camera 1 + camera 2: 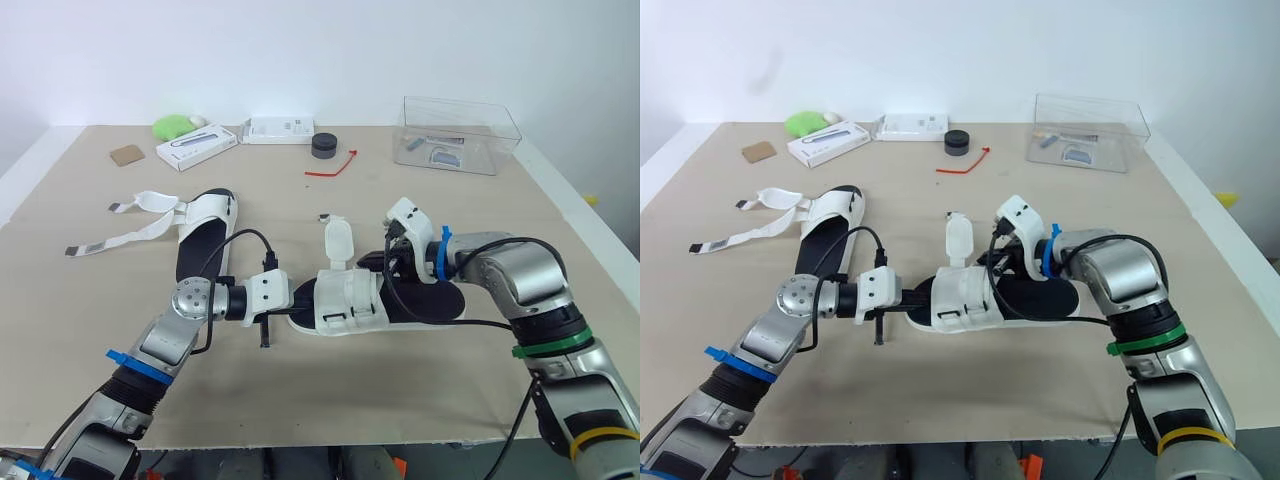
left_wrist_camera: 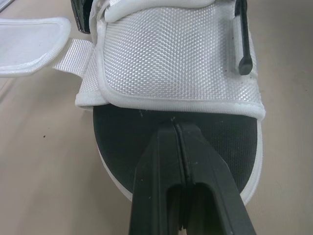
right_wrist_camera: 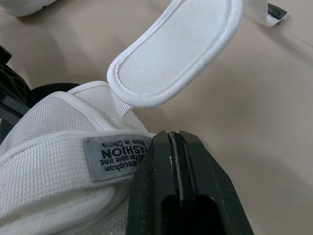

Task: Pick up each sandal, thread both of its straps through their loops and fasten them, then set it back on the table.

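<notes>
The table (image 1: 420,395) is a matte beige sheet with bare room along its near edge and on both sides of the near sandal (image 1: 375,300), which lies flat at mid-table, toe toward the robot's left; the small clutter sits well apart along the far edge (a clear plastic box (image 1: 460,135), a black puck (image 1: 324,145), a red tie (image 1: 335,165)). This sandal has a black insole on a white sole; its broad forefoot band (image 2: 171,58) is coarse white mesh with a piped rim, and one padded strap (image 1: 338,240) stands up unfastened, rounded at the tip; a grey sewn label (image 3: 116,156) shows on the mesh. The left claw (image 2: 175,128) has its fingers pressed together, tip over the toe of the insole; the right claw (image 3: 174,137), fingers likewise together, sits against the mesh by the label near the middle of the sandal. The second sandal (image 1: 205,235) lies farther left, its long straps (image 1: 135,225) trailing loose across the table.
</notes>
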Tool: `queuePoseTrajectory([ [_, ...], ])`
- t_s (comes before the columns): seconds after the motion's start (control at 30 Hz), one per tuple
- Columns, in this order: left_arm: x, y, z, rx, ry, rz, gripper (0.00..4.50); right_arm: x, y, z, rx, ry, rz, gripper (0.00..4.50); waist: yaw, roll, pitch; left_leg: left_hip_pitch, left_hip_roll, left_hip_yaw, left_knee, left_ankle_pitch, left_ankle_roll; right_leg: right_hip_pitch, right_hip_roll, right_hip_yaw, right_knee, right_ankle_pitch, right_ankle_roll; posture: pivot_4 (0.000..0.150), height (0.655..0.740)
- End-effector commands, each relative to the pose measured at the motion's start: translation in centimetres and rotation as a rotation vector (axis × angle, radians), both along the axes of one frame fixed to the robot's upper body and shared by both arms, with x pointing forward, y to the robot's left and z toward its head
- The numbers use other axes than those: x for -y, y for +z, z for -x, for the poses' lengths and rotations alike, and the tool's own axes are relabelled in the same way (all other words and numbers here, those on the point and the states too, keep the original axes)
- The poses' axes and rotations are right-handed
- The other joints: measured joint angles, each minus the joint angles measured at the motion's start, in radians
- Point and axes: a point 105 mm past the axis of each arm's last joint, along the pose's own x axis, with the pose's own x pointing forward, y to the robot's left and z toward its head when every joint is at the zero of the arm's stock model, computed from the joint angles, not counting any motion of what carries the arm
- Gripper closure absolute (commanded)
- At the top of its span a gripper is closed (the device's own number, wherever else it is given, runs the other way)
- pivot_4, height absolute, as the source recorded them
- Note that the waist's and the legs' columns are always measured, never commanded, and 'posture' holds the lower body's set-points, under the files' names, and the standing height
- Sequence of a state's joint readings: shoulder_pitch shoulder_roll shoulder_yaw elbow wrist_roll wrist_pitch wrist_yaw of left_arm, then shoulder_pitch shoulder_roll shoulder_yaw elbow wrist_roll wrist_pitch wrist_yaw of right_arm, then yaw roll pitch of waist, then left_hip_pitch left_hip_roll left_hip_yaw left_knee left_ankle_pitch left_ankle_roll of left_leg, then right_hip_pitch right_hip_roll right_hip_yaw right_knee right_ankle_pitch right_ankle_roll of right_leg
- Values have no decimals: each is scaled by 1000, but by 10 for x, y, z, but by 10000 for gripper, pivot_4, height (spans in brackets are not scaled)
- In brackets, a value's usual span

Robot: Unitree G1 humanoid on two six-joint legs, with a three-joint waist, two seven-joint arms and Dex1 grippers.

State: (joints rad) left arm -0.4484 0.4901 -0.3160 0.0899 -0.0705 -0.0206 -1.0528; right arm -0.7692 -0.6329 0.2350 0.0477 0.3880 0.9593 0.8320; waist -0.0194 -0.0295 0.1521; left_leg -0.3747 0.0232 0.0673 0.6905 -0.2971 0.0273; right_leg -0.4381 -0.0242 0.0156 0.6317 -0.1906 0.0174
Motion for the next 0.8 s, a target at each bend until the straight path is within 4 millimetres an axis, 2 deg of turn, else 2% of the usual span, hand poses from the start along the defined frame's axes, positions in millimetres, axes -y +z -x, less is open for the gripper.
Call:
queuePoseTrajectory([
  [0.03,-5,-27,4,-79,17,-85,45000,-2,25,-13,44,-5,-66,37263,0,0,0,0,0,0,0,0,0,0,0,0,0,0,0,1500,7400],
  [0.07,-5,-27,4,-78,17,-85,45000,-2,30,-16,31,-18,-103,35343,-1,0,0,0,0,0,0,0,0,0,0,0,0,0,0,1500,7400],
  [0.1,-5,-27,4,-78,16,-85,45000,-4,35,-20,12,-30,-150,30284,-1,0,0,0,0,0,0,0,0,0,0,0,0,0,0,1500,7400],
  [0.13,-5,-27,4,-77,16,-85,45000,-5,40,-23,-9,-42,-196,27293,-1,0,0,0,0,1,0,0,0,0,0,0,0,1,0,1500,7400],
  [0.17,-5,-27,4,-77,16,-85,45000,-7,43,-26,-56,-55,-245,20899,0,0,0,0,0,1,0,0,0,0,0,0,0,1,0,1500,7400],
  [0.23,-5,-27,4,-75,15,-88,45000,-10,46,-31,-133,-68,-313,12650,0,0,0,0,0,0,0,0,0,0,0,0,0,1,0,1500,7400],
  [0.27,-5,-27,4,-74,15,-89,45000,-12,45,-31,-199,-73,-348,6113,0,0,0,0,0,1,0,0,0,0,0,0,0,1,0,1500,7400],
  [0.3,-5,-27,4,-74,16,-90,45000,-14,44,-31,-243,-73,-376,2733,0,0,0,0,0,0,0,0,0,0,0,0,0,1,0,1500,7400],
  [0.33,-5,-27,4,-73,17,-90,45000,-15,43,-31,-279,-74,-395,1263,0,0,0,0,0,0,0,0,0,0,-1,0,0,1,0,1500,7400],
  [0.6,-10,-28,8,-74,33,-94,45000,-19,41,-27,-447,-54,-454,1263,-1,1,0,-1,0,1,-1,0,0,-1,-1,1,0,1,0,1500,7400],
  [0.8,-11,-28,6,-70,40,-95,45000,-37,41,-30,-519,-30,-510,1263,-2,1,0,-1,0,1,-1,0,0,-1,0,1,0,1,-1,1500,7400],
])
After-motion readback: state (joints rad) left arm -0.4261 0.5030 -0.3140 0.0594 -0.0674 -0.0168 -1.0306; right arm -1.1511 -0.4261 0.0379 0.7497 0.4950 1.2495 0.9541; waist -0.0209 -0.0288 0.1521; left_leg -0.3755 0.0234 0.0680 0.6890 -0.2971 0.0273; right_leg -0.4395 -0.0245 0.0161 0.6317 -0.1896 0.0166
